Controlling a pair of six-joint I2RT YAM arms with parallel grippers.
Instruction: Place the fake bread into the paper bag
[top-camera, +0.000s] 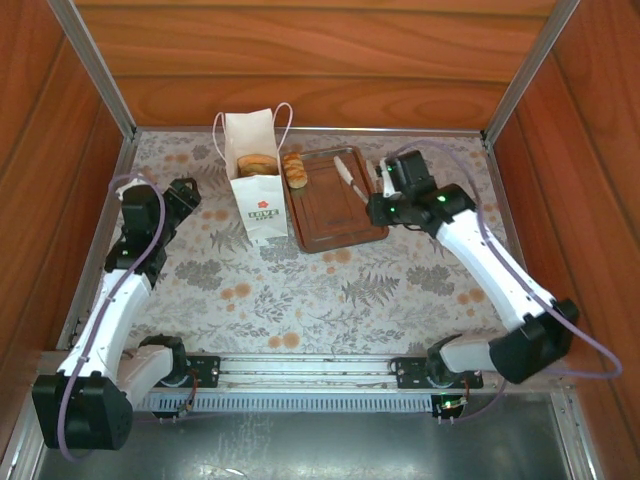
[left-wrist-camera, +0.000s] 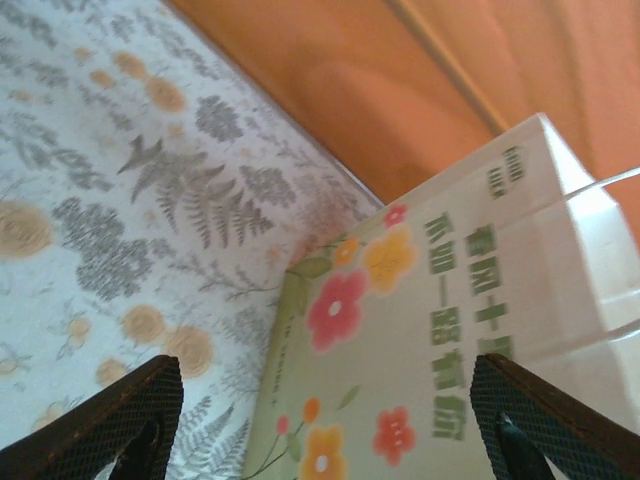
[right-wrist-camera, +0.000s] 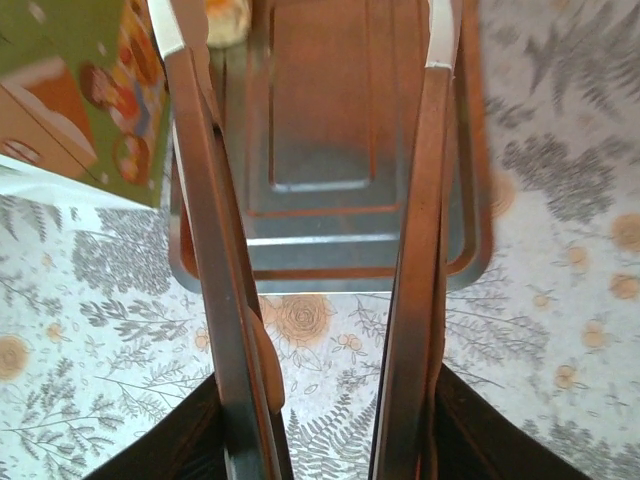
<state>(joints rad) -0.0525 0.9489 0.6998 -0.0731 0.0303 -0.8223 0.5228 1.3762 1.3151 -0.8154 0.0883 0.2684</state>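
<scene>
The white paper bag (top-camera: 258, 205) stands upright left of the brown tray (top-camera: 340, 215), and a piece of fake bread (top-camera: 257, 163) shows in its open top. More fake bread (top-camera: 293, 169) lies at the tray's far left corner, seen as a pale bun (right-wrist-camera: 226, 20) in the right wrist view. My right gripper (top-camera: 384, 198) (right-wrist-camera: 325, 410) is shut on a pair of tongs (top-camera: 346, 173) (right-wrist-camera: 205, 220), whose white tips hang apart over the tray with nothing between them. My left gripper (top-camera: 186, 195) (left-wrist-camera: 325, 420) is open, just left of the bag (left-wrist-camera: 430, 340) and facing its flowered side.
Wooden walls close in the flowered tabletop (top-camera: 330, 290) at the back and both sides. The tray's near rim (right-wrist-camera: 330, 275) lies below the tongs. The bag's green printed side (right-wrist-camera: 85, 90) sits at the upper left of the right wrist view.
</scene>
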